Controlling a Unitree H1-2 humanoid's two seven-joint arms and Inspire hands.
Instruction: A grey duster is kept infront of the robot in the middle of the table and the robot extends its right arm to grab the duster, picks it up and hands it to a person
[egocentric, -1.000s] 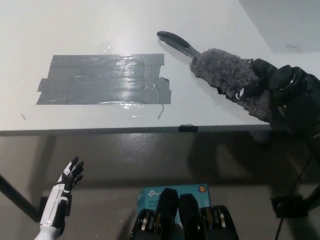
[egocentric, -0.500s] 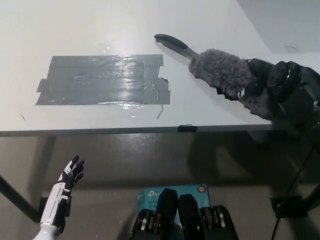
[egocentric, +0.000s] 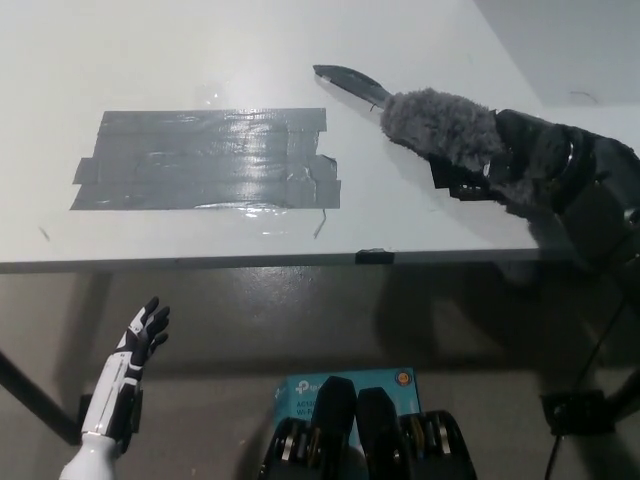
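The white table (egocentric: 200, 50) is being viewed steeply from above, its near edge running across the middle of the picture, with dim grey floor (egocentric: 300, 320) lying beneath it. A patch of overlapping grey tape strips (egocentric: 205, 158) is being displayed on the tabletop toward 10 o'clock from the picture's centre, its surface glinting under the room light. The grey duster (egocentric: 440, 125) is being held at about 2 o'clock, its fluffy head being gripped by the closed fingers of the black right hand (egocentric: 525, 160), while its dark handle (egocentric: 350, 85) is being pointed toward 11 o'clock over the tabletop; contact between handle and table cannot be determined. The white left hand (egocentric: 140, 340) is being kept below table level at 8 o'clock, fingers spread and holding nothing. A blue box (egocentric: 345, 385) is being shown on the floor at 6 o'clock.
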